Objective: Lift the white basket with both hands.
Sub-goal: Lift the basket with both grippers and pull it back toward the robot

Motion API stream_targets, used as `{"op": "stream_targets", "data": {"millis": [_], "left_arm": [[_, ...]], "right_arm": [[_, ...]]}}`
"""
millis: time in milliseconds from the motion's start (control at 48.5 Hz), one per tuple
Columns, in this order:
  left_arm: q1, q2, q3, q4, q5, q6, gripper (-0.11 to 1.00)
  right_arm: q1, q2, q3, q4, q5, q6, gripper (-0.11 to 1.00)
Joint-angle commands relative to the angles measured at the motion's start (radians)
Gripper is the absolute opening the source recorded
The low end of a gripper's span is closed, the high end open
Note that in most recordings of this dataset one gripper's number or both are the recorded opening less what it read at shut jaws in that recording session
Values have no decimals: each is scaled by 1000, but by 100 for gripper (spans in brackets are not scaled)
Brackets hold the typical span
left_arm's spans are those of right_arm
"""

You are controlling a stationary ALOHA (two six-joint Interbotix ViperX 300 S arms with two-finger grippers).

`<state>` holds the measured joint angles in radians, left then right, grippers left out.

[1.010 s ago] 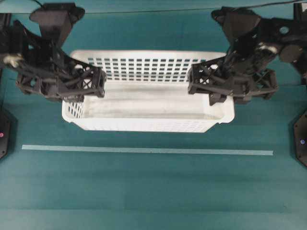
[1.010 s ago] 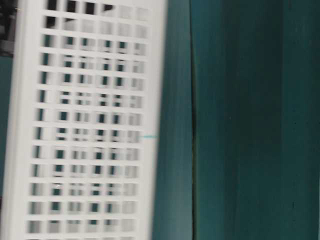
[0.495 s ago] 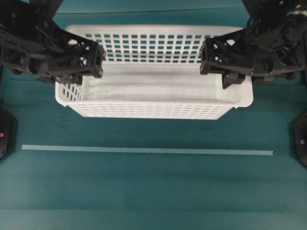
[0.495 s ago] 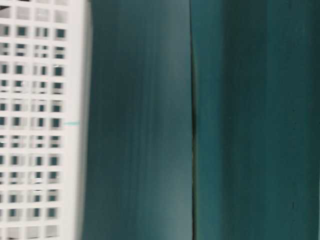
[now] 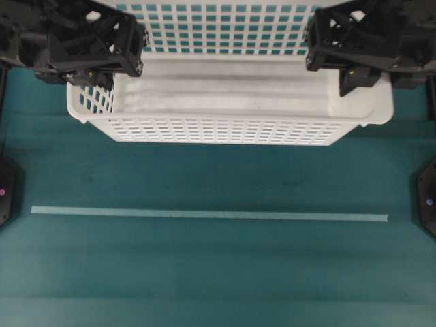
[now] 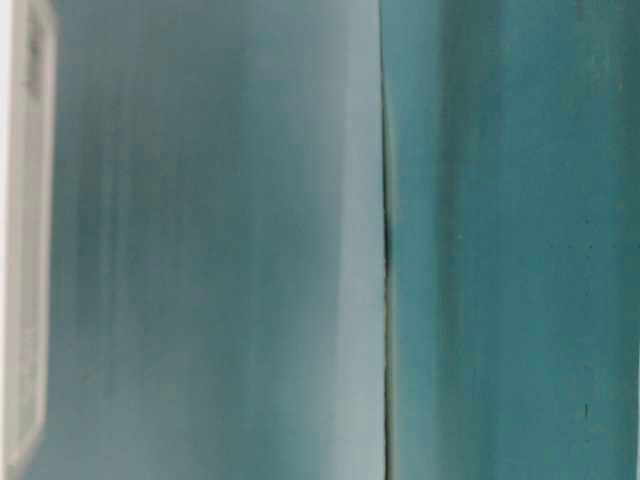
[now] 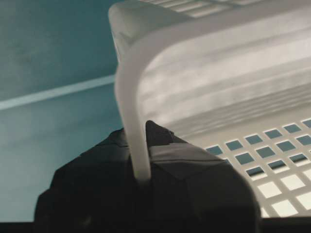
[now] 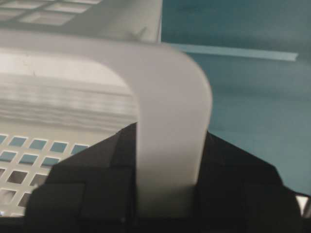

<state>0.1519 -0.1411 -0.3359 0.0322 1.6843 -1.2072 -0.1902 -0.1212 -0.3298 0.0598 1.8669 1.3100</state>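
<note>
The white basket [image 5: 225,129] hangs above the teal table and fills the top of the overhead view, its far rim cut off by the frame. My left gripper [image 5: 95,73] is shut on its left end rim. My right gripper [image 5: 355,73] is shut on its right end rim. In the left wrist view the thin rolled rim [image 7: 132,121] runs down between the black fingers [image 7: 160,138]. The right wrist view shows a broad band of rim [image 8: 167,111] clamped between the two fingers [image 8: 112,155]. At table level only a blurred white edge of the basket [image 6: 22,250] shows at the far left.
A pale tape line [image 5: 204,214] crosses the teal table in front of the basket. Flat black mounts sit at the left edge [image 5: 5,191] and right edge [image 5: 428,197]. A dark seam [image 6: 385,250] runs down the table-level view.
Both grippers have risen with the basket held between them. It looks larger and nearer the top of the overhead view, and has slid almost out of the table-level view.
</note>
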Motion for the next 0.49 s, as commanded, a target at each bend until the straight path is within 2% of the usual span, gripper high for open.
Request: {"op": "stream_targets", "data": {"millis": [0,268,474], "left_arm": [[-6,20,-110,-5,28,97,-4],[-9,114,-307,-5,232,140,-4],[-11,135,-336,5,249,156,-4]], "right_arm": [[37,29,-71,-9,44,-58,20],[69,87,-262,-69,167,-67,20],[77,146,-341,-78,209,-135,20]]}}
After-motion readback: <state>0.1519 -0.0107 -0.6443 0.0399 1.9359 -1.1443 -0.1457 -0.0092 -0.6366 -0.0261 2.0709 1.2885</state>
